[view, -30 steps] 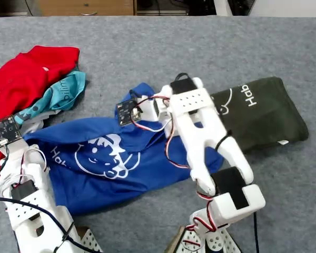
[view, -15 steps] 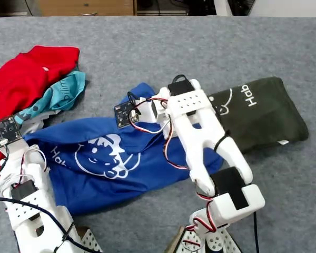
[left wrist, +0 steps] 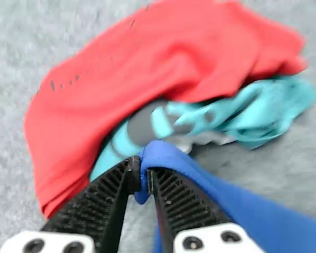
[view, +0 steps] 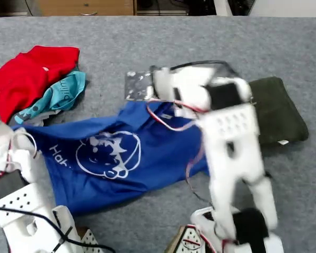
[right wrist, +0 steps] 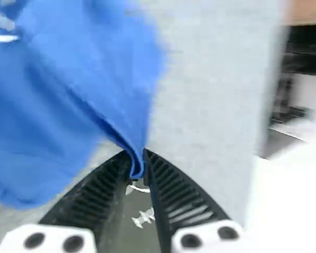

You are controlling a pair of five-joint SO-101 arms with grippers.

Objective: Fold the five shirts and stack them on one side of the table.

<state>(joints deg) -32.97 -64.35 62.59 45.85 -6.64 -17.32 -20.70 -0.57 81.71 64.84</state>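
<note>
Right hand point(right wrist: 138, 158) has risen, lifting the blue shirt point(view: 147, 158) by its edge.

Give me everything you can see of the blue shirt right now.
The blue shirt is soft, wrinkled fabric, unfolded, spread across the middle of the grey table with a white cartoon face and lettering facing up. The left gripper is shut on one bunched edge beside the red shirt and teal shirt. The right gripper is shut on another edge, which looks lifted off the table.
</note>
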